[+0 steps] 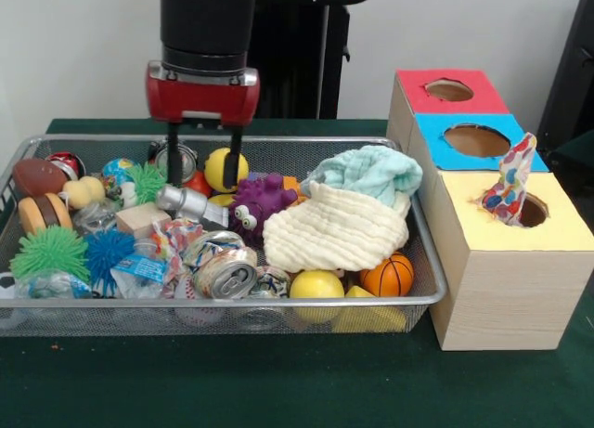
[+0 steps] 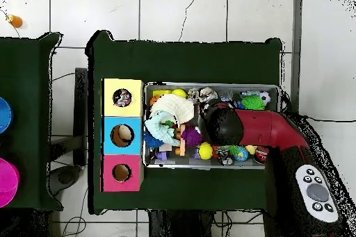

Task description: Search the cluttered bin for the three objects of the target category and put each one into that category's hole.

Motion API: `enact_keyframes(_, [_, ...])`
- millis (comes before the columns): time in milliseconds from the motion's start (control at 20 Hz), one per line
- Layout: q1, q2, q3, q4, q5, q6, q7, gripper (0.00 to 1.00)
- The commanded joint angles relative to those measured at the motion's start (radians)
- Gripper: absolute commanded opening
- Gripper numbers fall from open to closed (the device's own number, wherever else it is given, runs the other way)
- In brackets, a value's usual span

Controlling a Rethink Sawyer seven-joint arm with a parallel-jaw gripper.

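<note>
One spotted cloth pokes from the yellow hole.

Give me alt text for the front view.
A red and black robot gripper, fingers open, reaches into a wire mesh bin crammed with toys, balls and cloths. Beside it, a spotted cloth sticks out of the yellow-surround hole of a wooden box.
</note>
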Motion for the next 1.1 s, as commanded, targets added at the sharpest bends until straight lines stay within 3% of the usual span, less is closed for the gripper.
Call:
enact_keyframes(50, [-0.042, 0.056, 0.070, -0.074, -0.121, 0.035, -0.169, 1.00])
enact_keyframes(650, [-0.064, 0.114, 0.080, -0.057, -0.190, -0.043, -0.096, 1.00])
enact_keyframes(1100, [-0.092, 0.111, 0.120, -0.029, -0.165, -0.047, -0.074, 1.00])
